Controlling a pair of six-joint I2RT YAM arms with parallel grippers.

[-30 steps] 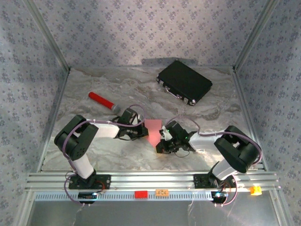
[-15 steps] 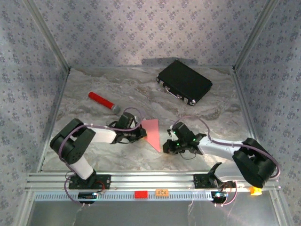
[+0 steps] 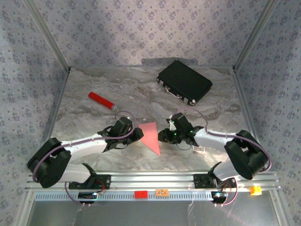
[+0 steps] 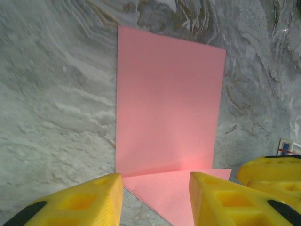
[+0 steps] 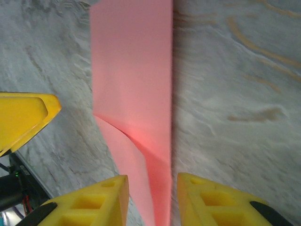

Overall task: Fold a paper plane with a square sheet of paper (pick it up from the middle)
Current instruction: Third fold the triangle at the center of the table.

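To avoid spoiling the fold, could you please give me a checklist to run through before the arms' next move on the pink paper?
1. Left gripper jaws apart, not pinching the pink paper: ok.
2. Right gripper jaws apart: ok. The paper runs between its fingers; whether they touch: cannot tell.
3. Paper lying flat on the table: cannot tell; a flap looks raised.
4. Red cylinder and black case apart from the paper: ok.
5. Small card beside the right arm, out of its way: cannot tell.
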